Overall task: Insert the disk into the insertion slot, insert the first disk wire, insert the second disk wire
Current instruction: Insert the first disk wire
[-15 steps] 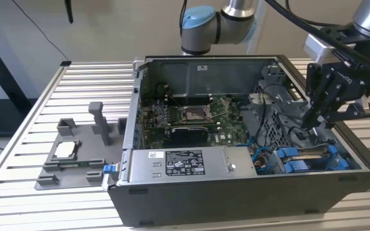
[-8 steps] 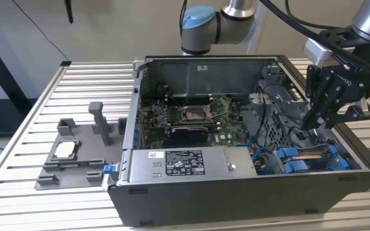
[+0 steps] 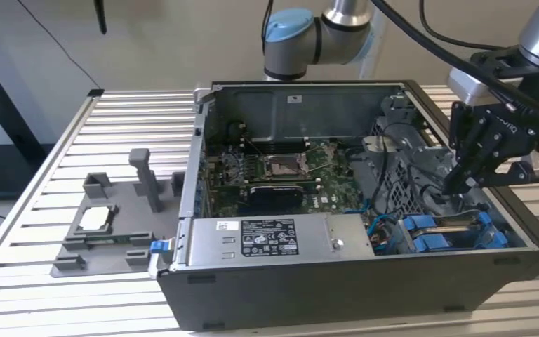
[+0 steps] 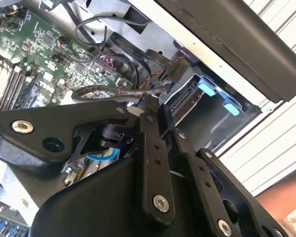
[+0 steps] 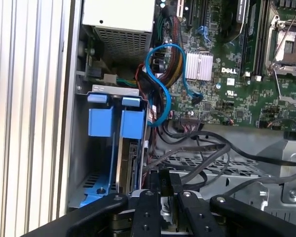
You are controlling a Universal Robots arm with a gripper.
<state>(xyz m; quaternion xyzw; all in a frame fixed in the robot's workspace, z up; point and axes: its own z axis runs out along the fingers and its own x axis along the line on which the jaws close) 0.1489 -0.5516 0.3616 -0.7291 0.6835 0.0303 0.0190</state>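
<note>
The silver hard drive in its bright blue plastic carrier (image 5: 132,126) is seated in the grey perforated metal drive cage (image 5: 81,163), at four o'clock inside the dark case (image 3: 344,295) in the exterior view, with its blue tabs (image 5: 131,102) outward for reach. The black gripper (image 3: 452,188) is held near it at three o'clock among black wires (image 5: 207,153). The claw is drawn together, and whether a wire is pinched cannot be told.

Plastic carrier frame of the disk (image 5: 133,123): bright blue, plain. Second plastic carrier frame (image 5: 99,121): same blue. Metal bay of the insertion slot (image 5: 80,148): grey, floor punched with holes. Looping round cable (image 5: 155,94): blue. Flat motherboard (image 5: 227,94): dark green, pale markings. Finned heatsink (image 5: 200,65): silver, ribbed. Metal gripper (image 5: 169,174): matte black. Slatted metal table (image 3: 45,161): pale silver stripes.
</note>
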